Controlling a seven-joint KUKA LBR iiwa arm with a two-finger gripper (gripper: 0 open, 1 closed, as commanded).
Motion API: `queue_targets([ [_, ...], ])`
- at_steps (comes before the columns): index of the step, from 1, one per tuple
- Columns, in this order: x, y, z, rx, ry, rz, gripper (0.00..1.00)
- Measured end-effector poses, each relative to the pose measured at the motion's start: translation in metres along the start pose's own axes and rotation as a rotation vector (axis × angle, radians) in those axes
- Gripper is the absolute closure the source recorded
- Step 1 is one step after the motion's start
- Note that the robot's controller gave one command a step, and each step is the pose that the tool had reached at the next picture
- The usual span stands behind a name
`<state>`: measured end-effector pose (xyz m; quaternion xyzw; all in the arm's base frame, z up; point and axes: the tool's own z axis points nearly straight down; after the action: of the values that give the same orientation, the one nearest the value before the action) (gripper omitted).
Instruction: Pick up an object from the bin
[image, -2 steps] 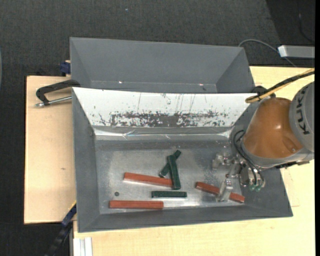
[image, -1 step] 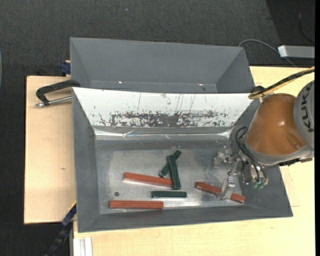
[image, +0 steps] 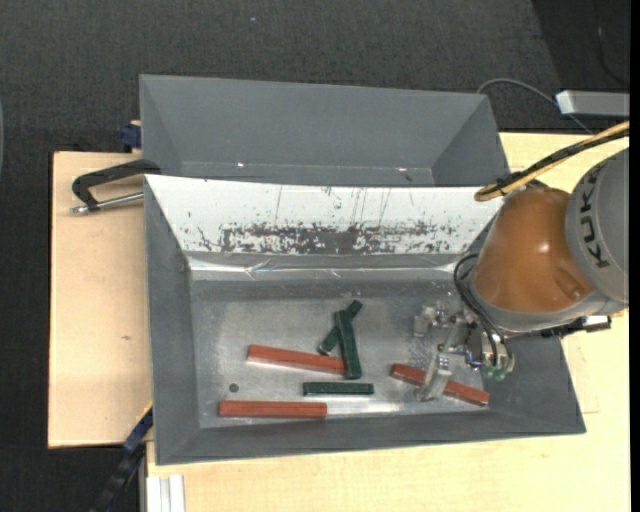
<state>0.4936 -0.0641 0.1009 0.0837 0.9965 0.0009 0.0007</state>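
My gripper (image: 438, 378) is low in the bin's right part, right over the middle of a short red bar (image: 468, 393) that lies slanted on the floor there. The bar's two ends stick out on either side of the gripper, and its middle is hidden beneath it. Left of the gripper, two dark green sticks (image: 346, 338) lie crossed near the bin's centre. A third dark green stick (image: 338, 389) lies flat just below them.
A long red stick (image: 294, 358) lies slanted left of centre, and another red stick (image: 272, 408) lies along the front wall. The arm with its orange cover comes in over the bin's right rim. The bin's walls slope steeply.
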Motion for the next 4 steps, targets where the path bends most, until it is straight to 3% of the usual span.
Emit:
queue_targets([
  [1,-0.002,-0.006,0.032,0.001,0.004,-0.047,0.00],
  [2,-0.008,-0.054,0.030,-0.001,-0.002,0.006,1.00],
  [4,-0.006,-0.054,0.024,-0.001,0.005,0.006,1.00],
])
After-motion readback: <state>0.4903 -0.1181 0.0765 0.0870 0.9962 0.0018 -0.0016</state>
